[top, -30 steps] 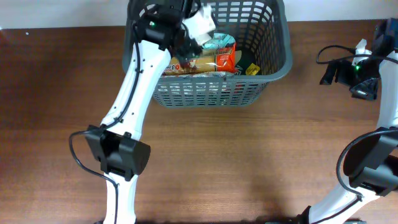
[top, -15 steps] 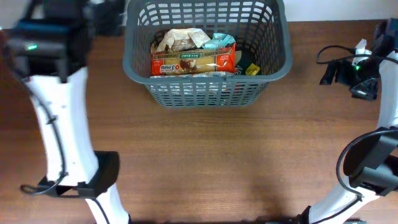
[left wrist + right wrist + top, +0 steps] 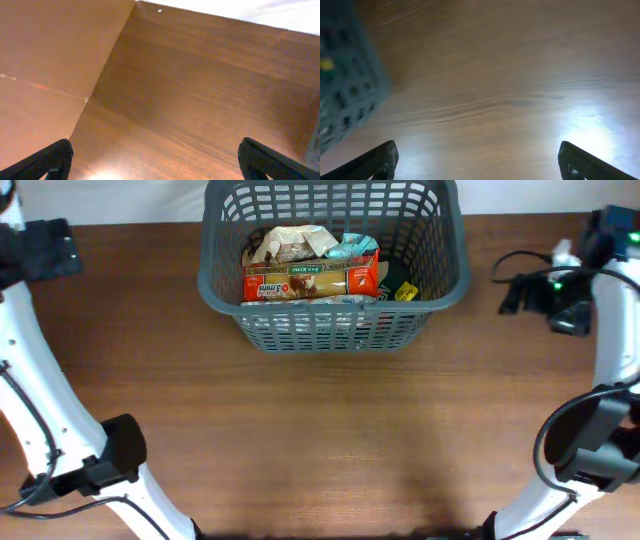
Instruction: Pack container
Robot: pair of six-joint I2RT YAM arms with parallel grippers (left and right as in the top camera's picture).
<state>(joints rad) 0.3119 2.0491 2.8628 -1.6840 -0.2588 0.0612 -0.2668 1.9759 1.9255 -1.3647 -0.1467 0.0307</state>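
Observation:
The container, a dark grey lattice basket [image 3: 330, 330], stands at the back centre of the table. Inside lie a long red-orange packet [image 3: 310, 280], a tan packet [image 3: 290, 242], a teal packet [image 3: 352, 248] and a small yellow item [image 3: 404, 292]. My left gripper [image 3: 40, 250] is far left of the basket, over bare table; in the left wrist view [image 3: 160, 165] its fingers are wide apart and empty. My right gripper [image 3: 515, 295] is right of the basket; in the right wrist view [image 3: 480, 162] it is open and empty, with the basket's wall [image 3: 350, 85] at the left.
The brown wooden table [image 3: 330, 440] stretches in front of the basket. A pale wall or backdrop runs along the table's back edge [image 3: 240, 12]. A black cable [image 3: 520, 260] loops off the right arm.
My left arm has swung from over the basket to the far left, leaving the tan packet in the basket. My right gripper has shifted slightly left.

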